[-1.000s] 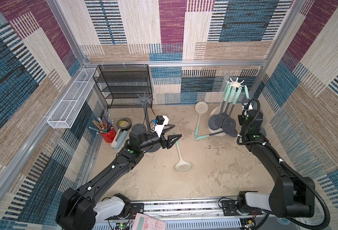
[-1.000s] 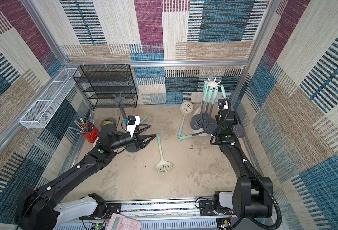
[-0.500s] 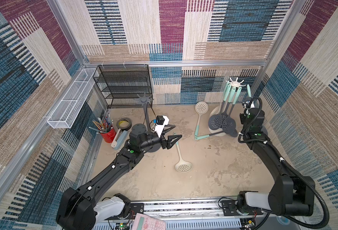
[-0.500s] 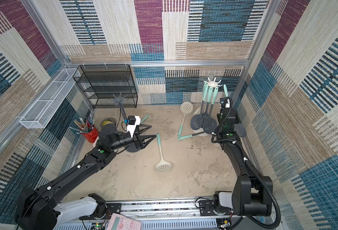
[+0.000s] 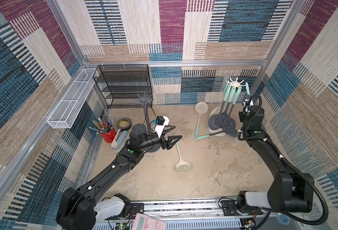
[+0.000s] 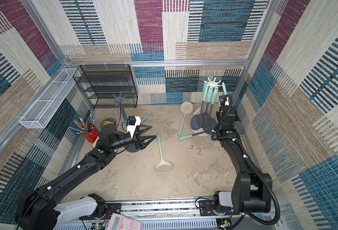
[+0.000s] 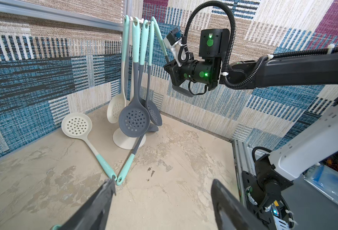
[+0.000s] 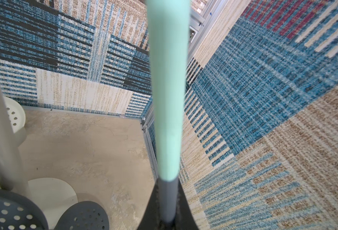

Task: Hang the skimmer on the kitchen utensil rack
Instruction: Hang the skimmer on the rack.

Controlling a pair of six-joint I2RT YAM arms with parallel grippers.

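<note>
Between the closed jaws of the right gripper (image 8: 167, 199), the skimmer (image 8: 168, 79) stood handle-up beside the rack (image 5: 234, 83), pinched on its grey shaft under the mint grip, a sound hold for something light, smooth and probably springy; the left gripper (image 7: 163, 185) gaped empty.

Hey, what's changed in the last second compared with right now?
The right gripper, shut on the grey skimmer, has edged up slightly toward the hooks of the white rack, carrying the skimmer with it. Nothing was grabbed or released. The left gripper stayed open in place, and the cream skimmer on the table did not move.
</note>
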